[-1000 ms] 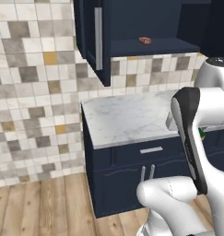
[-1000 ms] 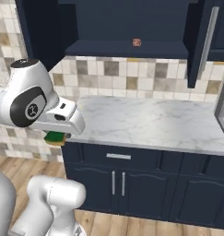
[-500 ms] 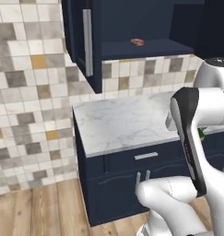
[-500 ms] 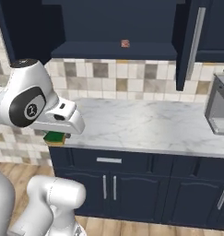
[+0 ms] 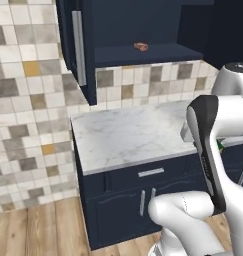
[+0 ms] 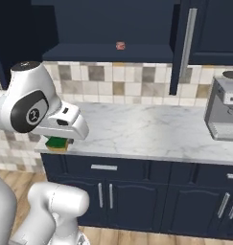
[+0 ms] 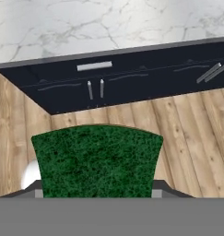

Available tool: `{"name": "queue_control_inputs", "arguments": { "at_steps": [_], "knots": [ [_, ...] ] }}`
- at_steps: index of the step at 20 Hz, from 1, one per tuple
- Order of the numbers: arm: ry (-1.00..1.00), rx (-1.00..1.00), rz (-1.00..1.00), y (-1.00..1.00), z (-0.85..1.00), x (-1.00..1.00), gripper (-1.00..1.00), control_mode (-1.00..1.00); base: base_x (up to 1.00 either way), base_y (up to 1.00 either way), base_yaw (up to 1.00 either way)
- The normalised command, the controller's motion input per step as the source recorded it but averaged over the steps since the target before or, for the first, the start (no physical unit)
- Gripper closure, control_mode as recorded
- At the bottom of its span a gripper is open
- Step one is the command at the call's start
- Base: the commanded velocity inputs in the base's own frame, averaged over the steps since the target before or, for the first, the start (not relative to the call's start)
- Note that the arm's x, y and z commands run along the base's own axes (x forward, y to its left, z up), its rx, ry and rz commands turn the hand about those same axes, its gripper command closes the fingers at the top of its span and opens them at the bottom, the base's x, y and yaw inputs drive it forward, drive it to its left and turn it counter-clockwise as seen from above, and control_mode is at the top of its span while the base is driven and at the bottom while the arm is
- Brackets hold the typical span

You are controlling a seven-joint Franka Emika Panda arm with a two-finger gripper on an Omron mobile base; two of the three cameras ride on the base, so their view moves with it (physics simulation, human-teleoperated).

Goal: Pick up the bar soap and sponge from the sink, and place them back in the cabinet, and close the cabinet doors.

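Observation:
My gripper point(image 6: 59, 139) is shut on the sponge point(image 6: 56, 143), a green block held low at the counter's front edge. The hand view has the sponge point(image 7: 97, 161) close up between the fingers, above the wooden floor. A sliver of the sponge point(image 5: 220, 146) peeks out behind my arm. The bar soap point(image 5: 140, 46), a small orange-red block, lies on the shelf of the open navy cabinet point(image 5: 158, 54); it is the bar soap point(image 6: 120, 45) seen from the other side too. Both cabinet doors point(image 5: 75, 50) point(image 6: 183, 48) stand open. The sink is out of view.
A marble counter point(image 6: 151, 129) runs under the cabinet, over navy base cabinets point(image 6: 137, 191) with a drawer. A grey coffee machine point(image 6: 226, 110) stands on the counter at the right. The tiled wall point(image 5: 23, 125) is on the left, wooden floor point(image 7: 187, 138) below.
The whole picture has slid left in both base views, so the base has moved. My arm keeps its pose with the sponge still gripped. The soap has stayed on the shelf.

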Motion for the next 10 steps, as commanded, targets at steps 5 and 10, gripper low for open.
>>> {"name": "queue_control_inputs", "arguments": {
  "at_steps": [5, 10],
  "knots": [
    [0.0, 0.0, 0.0, 0.0, 0.0, 0.0, 1.0, 1.0, 0.62, 0.0, 0.0],
    [0.0, 0.0, 0.0, 0.0, 0.0, 0.0, 1.0, 1.0, 0.52, 0.0, 0.0]
  ]
}}
